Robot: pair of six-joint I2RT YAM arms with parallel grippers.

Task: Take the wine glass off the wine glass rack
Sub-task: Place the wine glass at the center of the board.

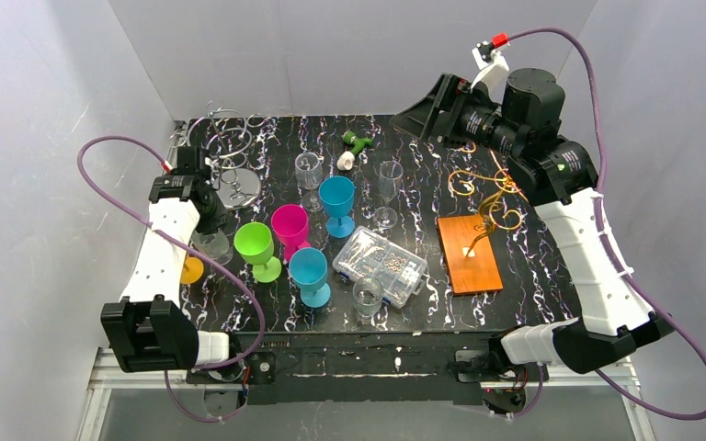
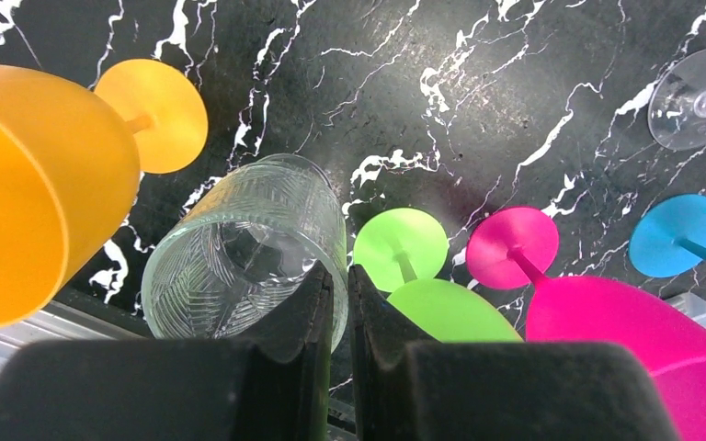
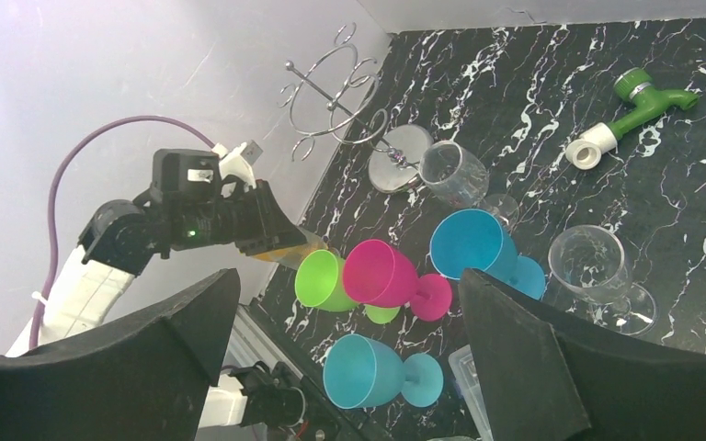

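Close to the near edge of the surface (image 1: 423, 170) stand a small clear cup (image 1: 368, 294) and a clear compartment box (image 1: 381, 265), one of each, apparently clutter and not part of the job. By the left edge the left tool (image 2: 341, 276) hangs low with its jaws pressed almost together. The wall of the one patterned tumbler (image 2: 239, 248) lines up with the slit, but I cannot tell whether it is pinched. Five coloured goblets stand upright on their feet in the left half, which leaves the right side free: one orange goblet (image 1: 188, 269), one green goblet (image 1: 257, 246), one magenta goblet (image 1: 291, 225) and two blue goblets (image 1: 311, 273). Towards the right edge is one of two wine glass racks (image 1: 483, 207), gold wire on a wooden base (image 1: 469, 257). No glass shows on its arms, though the right arm hides part of them. Two clear wine glasses (image 1: 388, 188) stand mid-surface, the right-hand one near the rack, and I judge the tumbler at the left tool to be the task's glass, already off. In the far left corner is one silver rack (image 1: 225, 138), and near the far edge one green tap fitting (image 1: 357, 142). Above the far right corner the right tool (image 3: 347, 294) is raised with its jaws spread wide on nothing, probably held clear of the rack
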